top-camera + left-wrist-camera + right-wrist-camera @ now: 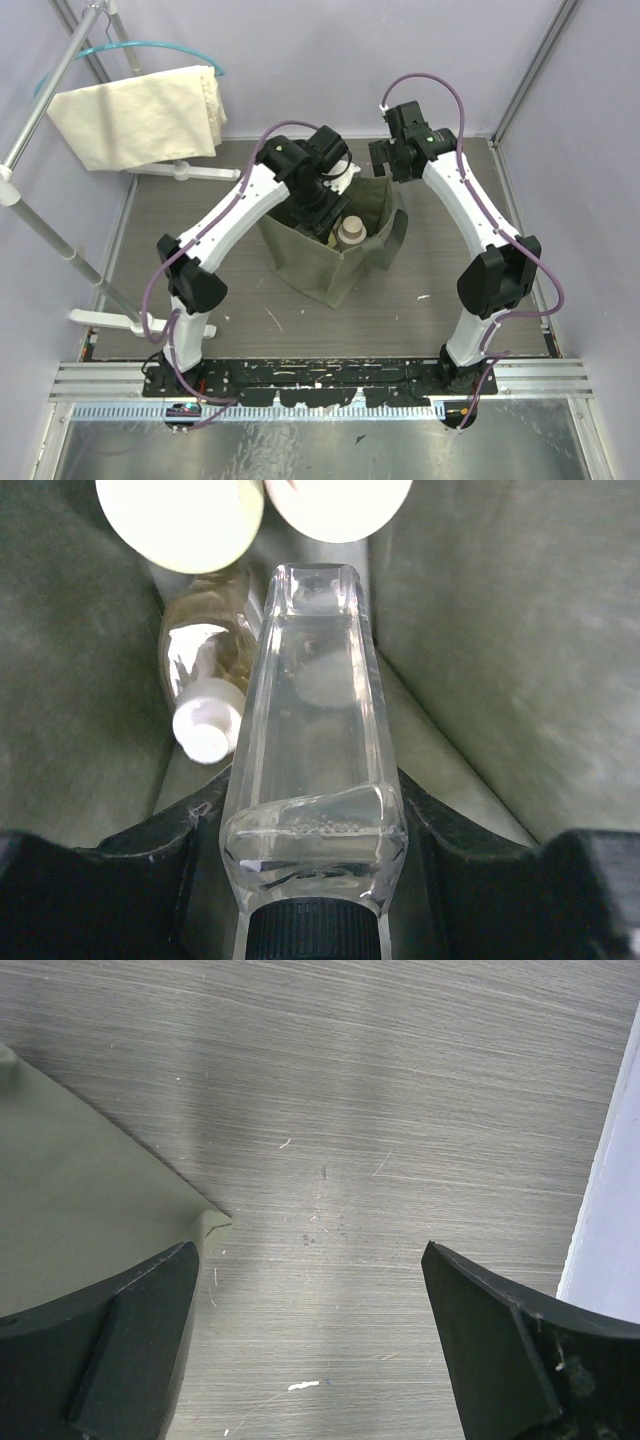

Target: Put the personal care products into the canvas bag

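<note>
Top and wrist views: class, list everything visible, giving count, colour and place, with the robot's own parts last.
canvas bag: one, olive-green, mid-table.
clear bottle: one, clear with dark cap, inside the bag, gripped.
amber bottle: one, amber with white cap, inside the bag.
cream bottles: two, cream, inside the bag.
cloth: one, cream, hung on the rack, far left.
rack: one, silver, left edge.
table: one, grey, under everything.
left gripper: one, black, shut on the clear bottle.
right gripper: one, black, open, over the table beside the bag.

Olive-green canvas bag [318,268], clear black-capped bottle [315,730]
</note>
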`<action>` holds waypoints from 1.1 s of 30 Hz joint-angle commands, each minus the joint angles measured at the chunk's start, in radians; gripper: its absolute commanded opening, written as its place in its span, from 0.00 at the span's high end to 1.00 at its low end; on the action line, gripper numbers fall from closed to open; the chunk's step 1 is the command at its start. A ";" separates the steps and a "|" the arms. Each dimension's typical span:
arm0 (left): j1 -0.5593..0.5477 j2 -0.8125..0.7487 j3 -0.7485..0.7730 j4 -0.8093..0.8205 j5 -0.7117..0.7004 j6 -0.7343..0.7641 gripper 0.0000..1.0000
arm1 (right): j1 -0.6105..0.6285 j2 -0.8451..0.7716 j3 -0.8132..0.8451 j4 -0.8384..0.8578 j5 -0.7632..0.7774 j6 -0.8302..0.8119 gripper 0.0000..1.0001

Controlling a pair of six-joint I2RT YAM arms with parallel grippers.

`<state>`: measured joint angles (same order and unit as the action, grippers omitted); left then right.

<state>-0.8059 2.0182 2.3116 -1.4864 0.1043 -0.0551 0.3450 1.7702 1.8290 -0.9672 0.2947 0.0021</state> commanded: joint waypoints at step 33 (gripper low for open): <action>-0.002 0.067 -0.192 0.220 -0.019 0.037 0.26 | 0.000 0.054 0.162 -0.062 0.038 -0.001 0.00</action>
<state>-0.8078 2.0991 2.1143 -1.2934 0.0769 -0.0200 0.3447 1.8194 1.9377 -1.0279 0.3252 0.0021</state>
